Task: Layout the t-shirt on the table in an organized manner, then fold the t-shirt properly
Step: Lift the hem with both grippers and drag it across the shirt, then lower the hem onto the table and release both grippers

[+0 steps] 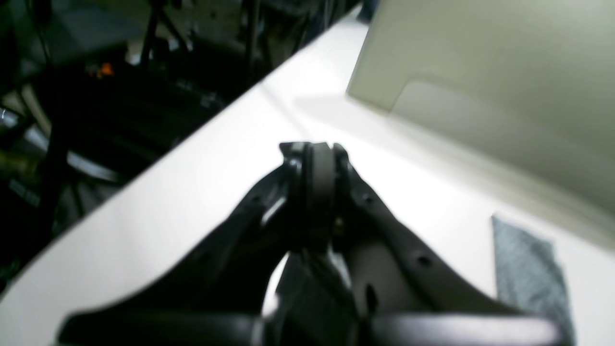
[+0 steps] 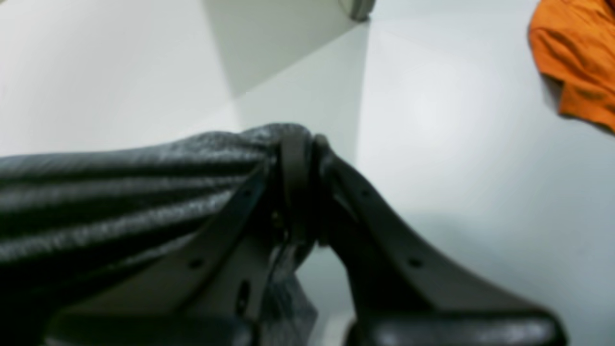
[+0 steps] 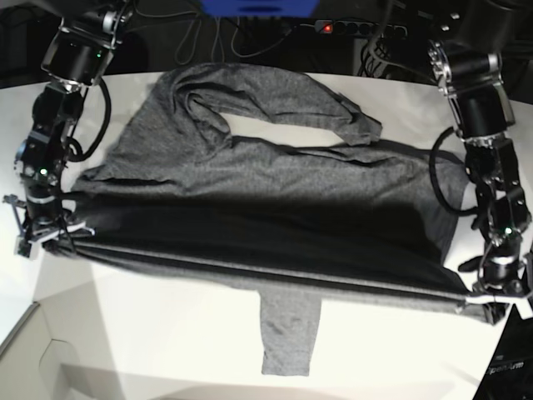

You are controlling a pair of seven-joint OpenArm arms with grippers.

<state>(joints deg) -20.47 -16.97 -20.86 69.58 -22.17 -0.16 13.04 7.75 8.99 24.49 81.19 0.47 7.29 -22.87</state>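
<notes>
The dark heather-grey t-shirt (image 3: 275, 192) lies spread across the white table (image 3: 166, 333). Its near edge is lifted and stretched taut between both grippers. My right gripper (image 3: 52, 237) is at the left of the base view. In its wrist view the right gripper (image 2: 300, 139) is shut on bunched, ridged t-shirt (image 2: 120, 192) fabric. My left gripper (image 3: 493, 302) at the right holds the other end of that edge, and its wrist view shows the left gripper (image 1: 314, 149) pinched shut. One sleeve (image 3: 287, 333) hangs forward onto the table, and the same sleeve (image 1: 528, 274) shows beside the left gripper.
An orange cloth (image 2: 576, 62) lies on the table beyond the right gripper. A pale open box (image 3: 33, 358) sits at the front left corner; a pale panel (image 1: 480, 72) stands close to the left gripper. Cables and a power strip (image 3: 350, 29) run behind the table.
</notes>
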